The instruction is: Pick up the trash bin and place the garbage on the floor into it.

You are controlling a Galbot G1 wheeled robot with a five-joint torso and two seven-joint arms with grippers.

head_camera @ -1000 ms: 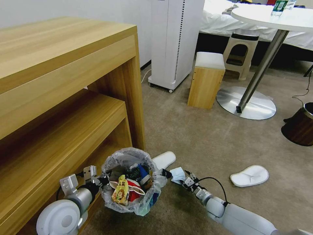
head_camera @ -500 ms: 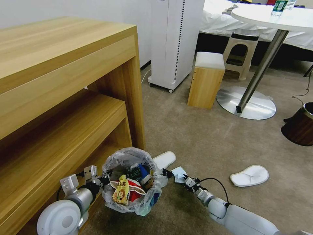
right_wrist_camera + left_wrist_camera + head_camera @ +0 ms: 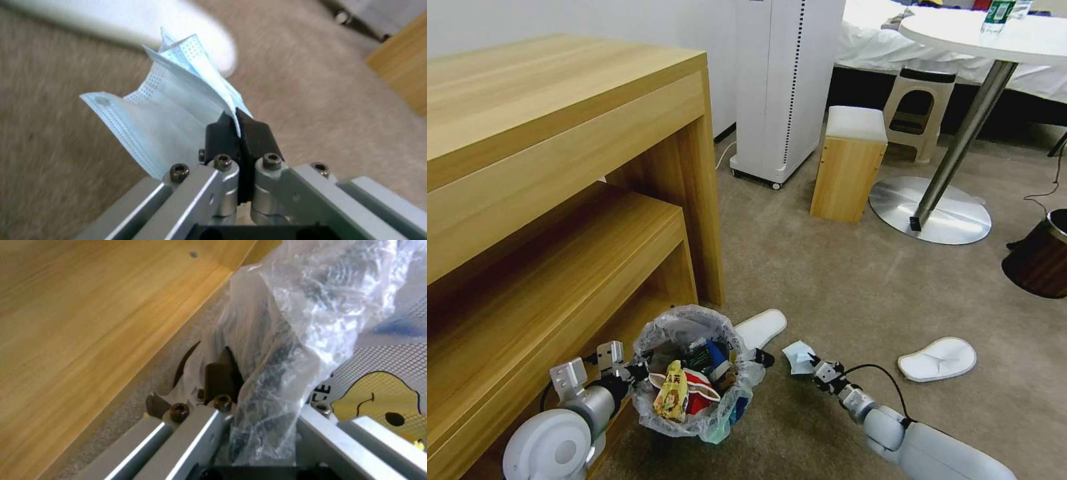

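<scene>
The trash bin (image 3: 690,407), lined with a crinkled clear bag, hangs just off the floor (image 3: 840,287) beside the wooden unit. My left gripper (image 3: 635,372) is shut on its rim, and the bag (image 3: 285,340) is pinched between the fingers (image 3: 220,380). Inside lie a red-white bowl (image 3: 697,393), a yellow wrapper (image 3: 670,395) and other litter. Just right of the bin, my right gripper (image 3: 814,365) is shut on a light-blue face mask (image 3: 798,355), held low over the carpet. Up close, the black pads (image 3: 222,133) clamp one edge of the mask (image 3: 178,100). A white slipper (image 3: 762,327) lies behind the bin, another slipper (image 3: 937,359) to the right.
A wooden shelf unit (image 3: 560,167) stands close on the left. Farther back are a white tower appliance (image 3: 787,87), a wooden stool (image 3: 848,163), a round table's metal base (image 3: 930,210) and a brown bin (image 3: 1040,257). Open carpet lies between them.
My right gripper has drawn back a little to the right with the mask, leaving a small gap to the bin. The bin has sunk slightly in my left gripper.
</scene>
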